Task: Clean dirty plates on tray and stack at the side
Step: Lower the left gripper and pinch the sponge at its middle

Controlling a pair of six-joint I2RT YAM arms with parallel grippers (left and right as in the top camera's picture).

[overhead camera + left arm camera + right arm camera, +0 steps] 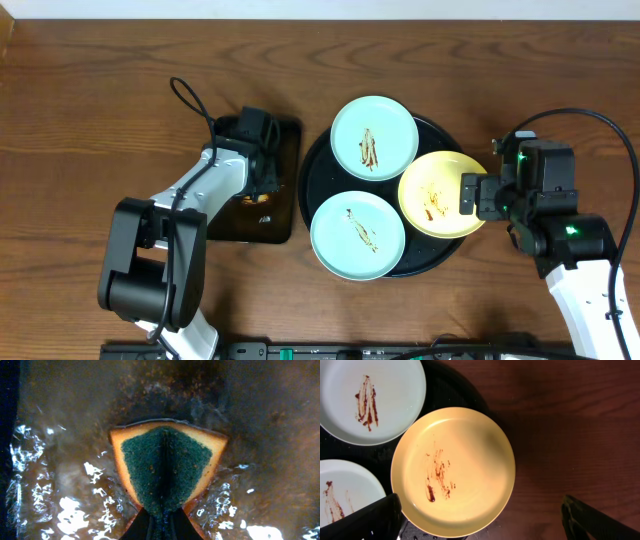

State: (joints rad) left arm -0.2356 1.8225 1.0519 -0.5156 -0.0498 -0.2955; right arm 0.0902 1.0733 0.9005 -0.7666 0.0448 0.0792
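While left end effector (162, 512) pinches the sponge (167, 467), right end effector (485, 520) hangs spread above the yellow plate (452, 470), right side of tray (312, 170): stiff, light, prob. slick, so grip its overhanging rim.

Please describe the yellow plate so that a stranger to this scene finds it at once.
Near the middle of the table lies a large round black tray holding three small plates. Look at its right edge, by the right gripper. The plate there alone is pale yellow; the other two plates are mint-blue.
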